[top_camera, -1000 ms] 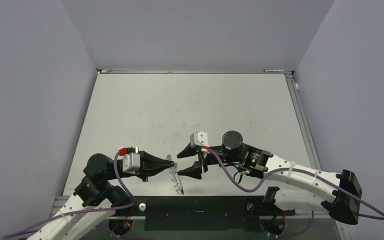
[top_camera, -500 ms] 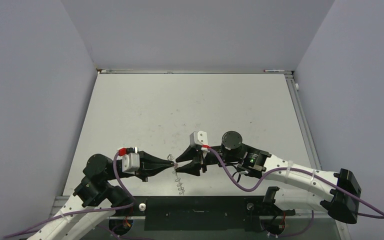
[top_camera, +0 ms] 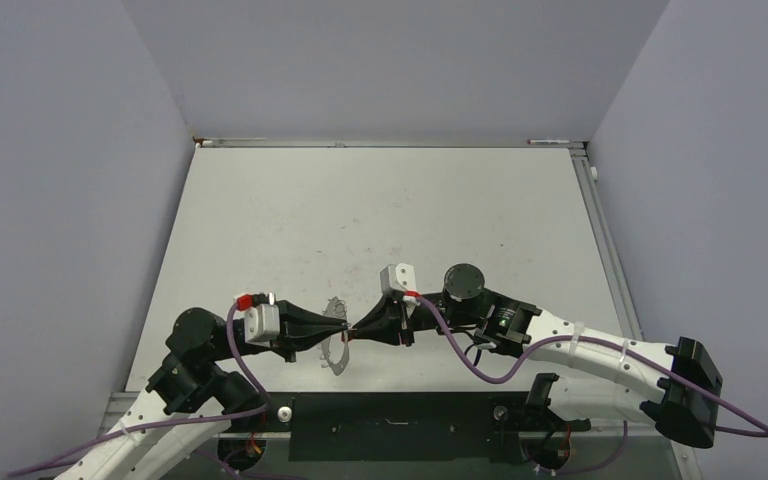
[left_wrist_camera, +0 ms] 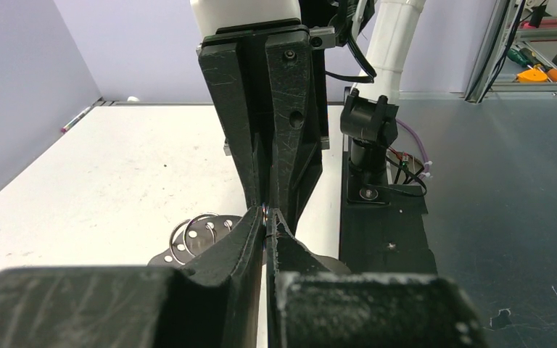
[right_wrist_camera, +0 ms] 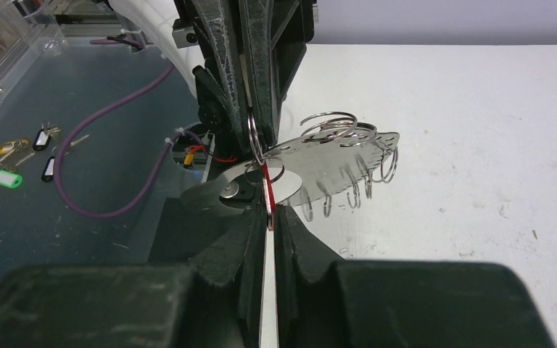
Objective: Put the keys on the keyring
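Gripping keyring [right_wrist_camera: 333,163]: left gripper [left_wrist_camera: 265,220] | key [right_wrist_camera: 267,199]: right gripper [right_wrist_camera: 270,219] | near table [top_camera: 380,210] edge

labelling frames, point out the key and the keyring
key [right_wrist_camera: 267,192], right wrist view, on its thin red edge
keyring [right_wrist_camera: 326,163], right wrist view, on its flat silvery body

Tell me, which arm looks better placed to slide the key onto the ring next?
Probably the right: the right gripper pinches the red key right by the keyring, while the left gripper is occupied holding that keyring.
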`<control>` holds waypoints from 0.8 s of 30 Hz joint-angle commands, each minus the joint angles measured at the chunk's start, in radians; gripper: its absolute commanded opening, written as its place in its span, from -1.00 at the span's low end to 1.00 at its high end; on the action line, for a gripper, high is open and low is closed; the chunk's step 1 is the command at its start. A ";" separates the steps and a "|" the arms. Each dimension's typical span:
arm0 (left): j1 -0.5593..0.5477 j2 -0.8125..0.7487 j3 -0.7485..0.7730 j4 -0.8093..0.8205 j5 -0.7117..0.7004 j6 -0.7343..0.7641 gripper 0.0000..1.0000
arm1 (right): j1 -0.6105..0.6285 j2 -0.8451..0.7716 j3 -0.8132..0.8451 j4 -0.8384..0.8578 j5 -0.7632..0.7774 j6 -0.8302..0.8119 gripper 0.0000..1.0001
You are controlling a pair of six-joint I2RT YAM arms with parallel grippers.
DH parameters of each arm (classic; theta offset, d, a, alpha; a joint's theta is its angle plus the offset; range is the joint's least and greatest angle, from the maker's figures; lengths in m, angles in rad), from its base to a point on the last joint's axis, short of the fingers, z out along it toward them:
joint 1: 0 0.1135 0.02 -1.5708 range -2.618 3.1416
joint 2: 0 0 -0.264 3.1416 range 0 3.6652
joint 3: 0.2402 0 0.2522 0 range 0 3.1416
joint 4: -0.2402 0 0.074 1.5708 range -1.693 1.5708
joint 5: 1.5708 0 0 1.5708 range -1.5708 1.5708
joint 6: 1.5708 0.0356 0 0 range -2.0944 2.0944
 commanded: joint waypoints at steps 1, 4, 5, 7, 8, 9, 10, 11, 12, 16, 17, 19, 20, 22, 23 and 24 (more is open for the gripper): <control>0.005 -0.011 0.022 0.027 -0.017 0.014 -1.00 | -0.009 0.000 -0.008 0.067 -0.023 -0.003 -0.86; 0.004 -0.011 0.022 0.025 -0.020 0.016 -1.00 | -0.010 0.003 -0.009 0.061 -0.049 -0.004 -0.45; 0.004 -0.011 0.022 0.025 -0.022 0.016 -1.00 | -0.009 0.005 -0.009 0.060 -0.057 -0.005 -0.38; 0.005 -0.010 0.023 0.025 -0.024 0.016 -1.00 | -0.009 0.012 -0.012 0.064 -0.075 -0.003 -0.23; 0.005 -0.011 0.022 0.024 -0.024 0.016 -1.00 | -0.011 0.016 -0.015 0.070 -0.081 -0.001 -0.17; 0.004 -0.011 0.022 0.024 -0.025 0.017 -1.00 | -0.010 0.020 -0.018 0.078 -0.086 0.002 -0.14; 0.004 -0.011 0.023 0.024 -0.025 0.017 -1.00 | -0.009 0.024 -0.018 0.088 -0.089 0.005 -0.13; 0.004 -0.011 0.023 0.024 -0.024 0.017 -1.00 | -0.010 0.028 -0.019 0.092 -0.092 0.008 -0.13; 0.004 -0.011 0.023 0.024 -0.025 0.018 -1.00 | -0.009 0.033 -0.019 0.096 -0.093 0.008 -0.13; 0.006 -0.013 0.023 0.024 -0.029 0.019 -1.00 | -0.011 0.052 -0.021 0.110 -0.097 0.008 -0.13; 0.007 -0.013 0.023 0.025 -0.030 0.019 -1.00 | -0.012 0.057 -0.023 0.115 -0.098 0.008 -0.13; 0.007 -0.013 0.023 0.025 -0.030 0.019 -1.00 | -0.013 0.066 -0.029 0.132 -0.096 0.012 -0.13; 0.007 -0.014 0.023 0.025 -0.030 0.019 -1.00 | -0.016 0.069 -0.031 0.140 -0.094 0.014 -0.14; 0.008 -0.016 0.023 0.026 -0.031 0.019 -1.00 | -0.020 0.076 -0.037 0.155 -0.094 0.019 -0.22; 0.008 -0.017 0.023 0.025 -0.032 0.019 -1.00 | -0.024 0.078 -0.039 0.163 -0.095 0.023 -0.23; 0.008 -0.019 0.023 0.026 -0.034 0.019 -1.00 | -0.027 0.082 -0.038 0.167 -0.099 0.026 -0.23</control>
